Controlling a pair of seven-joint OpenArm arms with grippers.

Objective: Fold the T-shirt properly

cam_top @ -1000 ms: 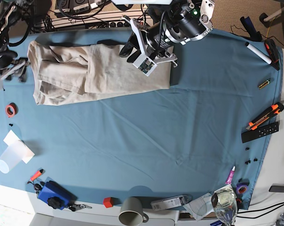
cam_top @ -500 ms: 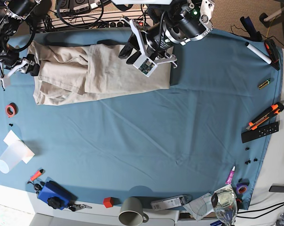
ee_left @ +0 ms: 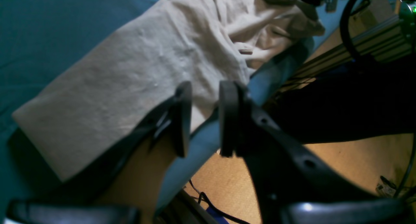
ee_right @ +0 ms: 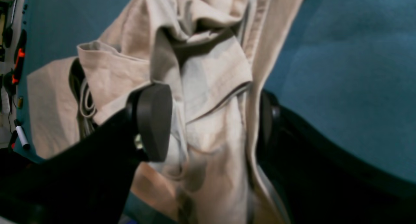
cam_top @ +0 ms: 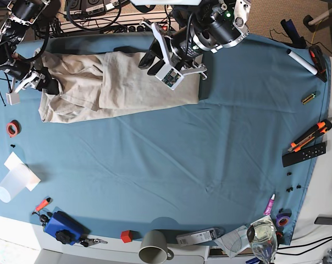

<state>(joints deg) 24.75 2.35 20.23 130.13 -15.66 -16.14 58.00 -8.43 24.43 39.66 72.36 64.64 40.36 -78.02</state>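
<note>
The beige T-shirt (cam_top: 122, 82) lies partly folded along the far edge of the blue table cloth (cam_top: 182, 165), with its left end bunched. My right gripper (cam_top: 45, 82) is at that left end. In the right wrist view it (ee_right: 211, 123) stands open and wide, with a rumpled fold of the T-shirt (ee_right: 211, 71) between its fingers (ee_right: 152, 120). My left gripper (cam_top: 148, 59) hovers over the shirt's far edge near its middle. In the left wrist view it (ee_left: 201, 120) shows a narrow empty gap, with the T-shirt (ee_left: 130, 71) and the table edge below.
A red tape roll (cam_top: 12, 128), a plastic cup (cam_top: 15, 184) and a blue box (cam_top: 63, 226) sit at the left. A grey mug (cam_top: 154, 246) and a red cube (cam_top: 126, 236) are at the near edge. An orange knife (cam_top: 309, 136), a remote (cam_top: 304, 154) and a marker (cam_top: 302, 62) lie at the right.
My right arm has come in from the table's left edge onto the shirt's left end, and that end has bunched slightly to the right. The left arm has stayed put.
</note>
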